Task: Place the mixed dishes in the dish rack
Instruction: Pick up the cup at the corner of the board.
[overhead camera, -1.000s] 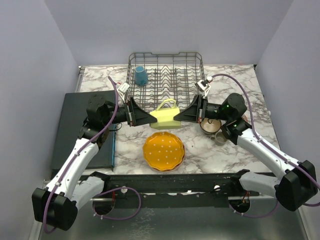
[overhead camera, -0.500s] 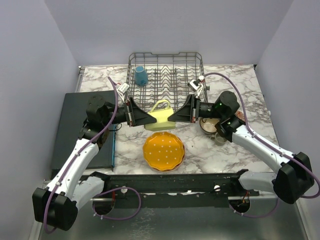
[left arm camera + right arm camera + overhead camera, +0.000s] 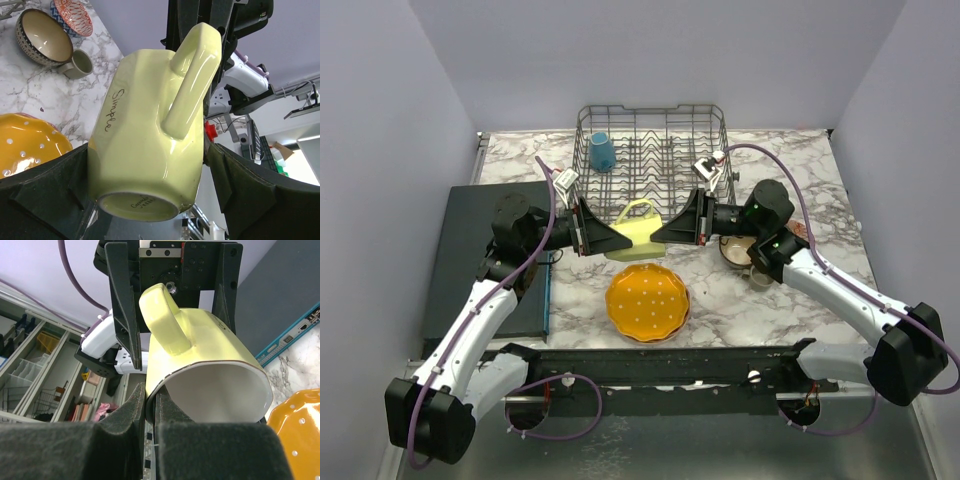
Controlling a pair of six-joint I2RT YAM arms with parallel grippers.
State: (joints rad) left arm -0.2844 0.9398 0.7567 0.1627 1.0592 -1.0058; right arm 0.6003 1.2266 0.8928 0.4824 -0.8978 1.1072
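A pale yellow mug (image 3: 632, 229) hangs in the air between my two grippers, in front of the grey wire dish rack (image 3: 650, 108). My right gripper (image 3: 662, 231) is shut on the mug's rim, one finger inside and one outside, as the right wrist view shows (image 3: 150, 395). My left gripper (image 3: 612, 238) is open, its fingers standing either side of the mug's base with a gap on one side. The mug (image 3: 150, 135) fills the left wrist view, handle up. A blue mug (image 3: 602, 152) sits in the rack's left end.
An orange scalloped, white-dotted plate (image 3: 647, 302) lies on the marble below the mug. A patterned bowl (image 3: 738, 250) and a small olive mug (image 3: 760, 276) sit to the right. A red-patterned dish (image 3: 72, 15) lies behind them. A dark flat box (image 3: 470, 250) is at left.
My right gripper has carried the yellow mug leftward, pushing its base in between the left gripper's open fingers. The left arm has barely moved.
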